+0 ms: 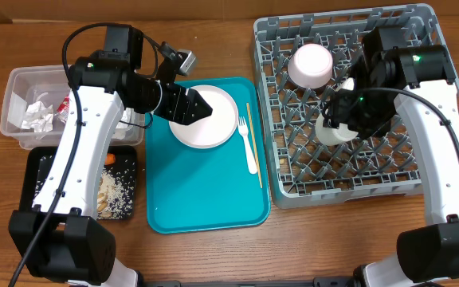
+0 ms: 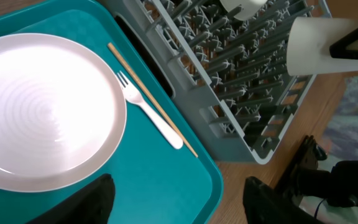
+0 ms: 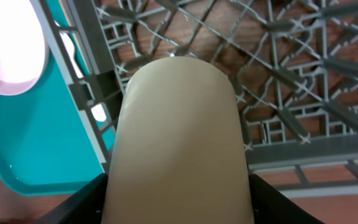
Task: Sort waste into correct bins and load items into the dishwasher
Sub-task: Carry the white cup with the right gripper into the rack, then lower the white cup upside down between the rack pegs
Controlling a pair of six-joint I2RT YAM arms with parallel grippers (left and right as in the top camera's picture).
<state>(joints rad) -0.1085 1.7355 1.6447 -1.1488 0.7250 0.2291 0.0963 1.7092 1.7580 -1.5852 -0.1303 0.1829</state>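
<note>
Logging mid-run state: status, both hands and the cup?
Left hand open, hovering over plate. Right hand shut on cup, over dish rack. Fork, stick on teal tray; nothing seen blocking.

Robot lab bench, wooden table (image 1: pixel 213 32), left arm (image 1: pixel 78 135), right arm (image 1: pixel 445 135), grey dish rack (image 1: pixel 293 147)

White shells, black joints and black cables (image 1: pixel 68 44) on my left arm (image 1: pixel 78 143) and right arm (image 1: pixel 445 135); left end effector (image 2: pixel 179 202), right end effector (image 3: pixel 179 193) black.

white plate (image 1: pixel 218 127) partly hidden under left tool (image 1: pixel 202 108), cup (image 3: pixel 178 143) cut off by bottom edge
</note>
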